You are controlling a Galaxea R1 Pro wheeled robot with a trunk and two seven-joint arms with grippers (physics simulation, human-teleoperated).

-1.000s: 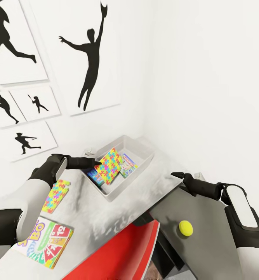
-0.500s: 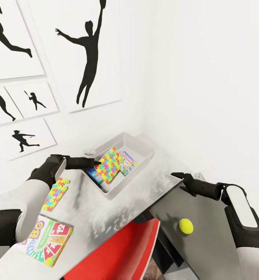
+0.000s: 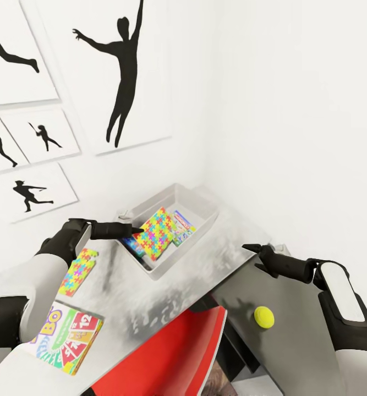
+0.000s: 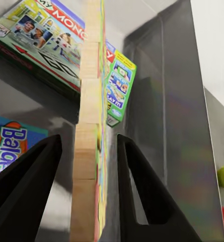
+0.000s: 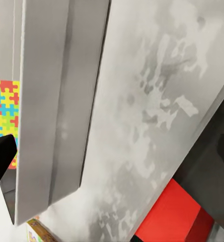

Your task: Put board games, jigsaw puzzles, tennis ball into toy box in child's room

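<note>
My left gripper (image 3: pixel 138 231) is open around a jigsaw puzzle (image 3: pixel 157 233), which stands tilted on edge inside the light grey toy box (image 3: pixel 202 209). In the left wrist view the puzzle's edge (image 4: pixel 89 151) runs between the two fingers (image 4: pixel 33 186), above the Monopoly box (image 4: pixel 46 40) and a blue board game (image 4: pixel 11 146) lying in the box. A second jigsaw puzzle (image 3: pixel 78 270) lies flat on the table (image 3: pixel 166 280) by my left forearm. The Skip-Bo game (image 3: pixel 62 335) rests near the table's front left. The tennis ball (image 3: pixel 263 317) sits on the dark lower section, below my open right gripper (image 3: pixel 253 254).
A red chair (image 3: pixel 172 352) is tucked against the desk between my arms. White walls with black sports silhouettes (image 3: pixel 122 71) close the corner behind the toy box. The dark desk section (image 3: pixel 293 324) runs under my right arm.
The whole picture has shifted slightly, so the camera moved. My left gripper is open around the puzzle in the toy box, perhaps a touch lower. The right arm is unchanged.
</note>
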